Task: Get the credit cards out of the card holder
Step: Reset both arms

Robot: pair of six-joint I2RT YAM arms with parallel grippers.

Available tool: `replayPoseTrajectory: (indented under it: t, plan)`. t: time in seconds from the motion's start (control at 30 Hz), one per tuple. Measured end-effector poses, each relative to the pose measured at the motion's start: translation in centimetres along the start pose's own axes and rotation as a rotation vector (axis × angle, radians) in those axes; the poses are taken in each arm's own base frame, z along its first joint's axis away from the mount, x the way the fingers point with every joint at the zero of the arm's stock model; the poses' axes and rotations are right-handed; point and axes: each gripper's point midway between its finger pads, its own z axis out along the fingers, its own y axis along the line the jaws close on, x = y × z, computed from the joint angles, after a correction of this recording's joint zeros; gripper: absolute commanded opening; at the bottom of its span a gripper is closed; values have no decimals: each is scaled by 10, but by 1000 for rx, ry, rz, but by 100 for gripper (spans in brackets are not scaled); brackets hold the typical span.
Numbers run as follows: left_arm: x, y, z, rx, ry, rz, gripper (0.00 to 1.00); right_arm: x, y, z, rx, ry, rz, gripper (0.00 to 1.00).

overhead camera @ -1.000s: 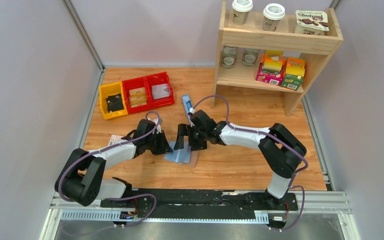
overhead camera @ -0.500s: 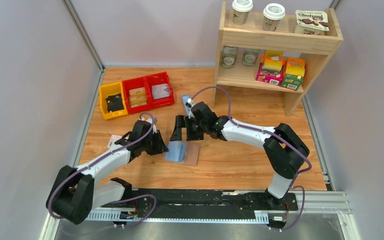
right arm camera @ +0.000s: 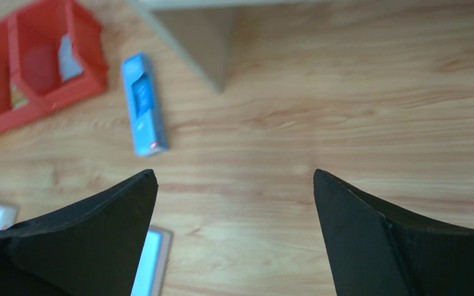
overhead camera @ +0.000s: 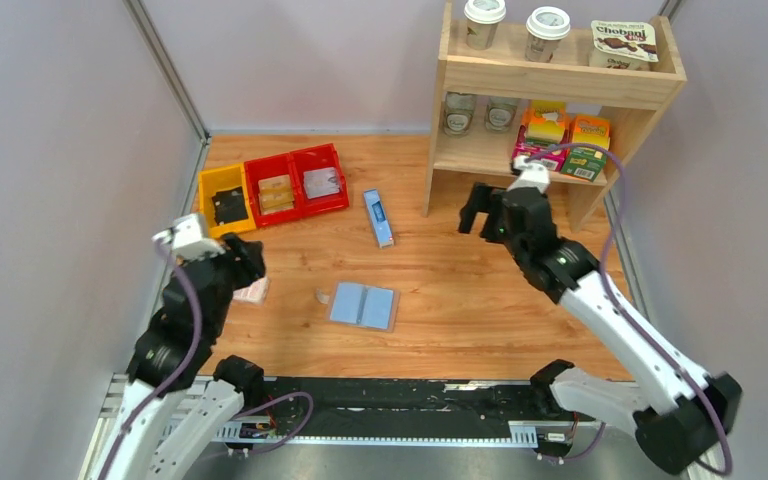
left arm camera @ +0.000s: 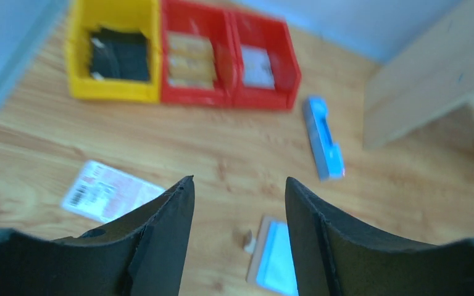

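Observation:
The card holder (overhead camera: 363, 306) lies open and flat on the wooden table, pale blue lining up, its snap tab (overhead camera: 321, 296) sticking out to the left. It also shows in the left wrist view as the holder (left arm camera: 278, 259) and at the right wrist view's lower edge as the holder (right arm camera: 151, 262). The credit cards are hidden; none shows on the lining. My left gripper (overhead camera: 232, 262) is raised well left of the holder, and in its own view the left gripper (left arm camera: 239, 180) is open and empty. My right gripper (overhead camera: 481, 214) hangs high near the shelf; the right gripper (right arm camera: 234, 172) is wide open and empty.
A pink-and-white packet (overhead camera: 252, 292) lies under the left gripper. A long blue box (overhead camera: 378, 217) lies behind the holder. A yellow bin (overhead camera: 205, 190) with dark flat pieces and two red bins (overhead camera: 297, 160) stand at back left. A wooden shelf (overhead camera: 550, 80) with cups and boxes stands at back right.
Both arms pulled away from the holder and rose, the left to the left, the right toward the shelf. The left gripper opened. The holder now lies uncovered.

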Motion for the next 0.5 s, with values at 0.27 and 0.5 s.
replayPoseTrajectory:
  t: [0.27, 0.5]
  plan:
    - [-101, 69, -112, -190, -471, -9, 78, -68, -87, -113, 267, -421, -39, 100]
    - [-119, 113, -172, -311, -643, 31, 78, -68, -138, -176, 374, -629, -3, 100]
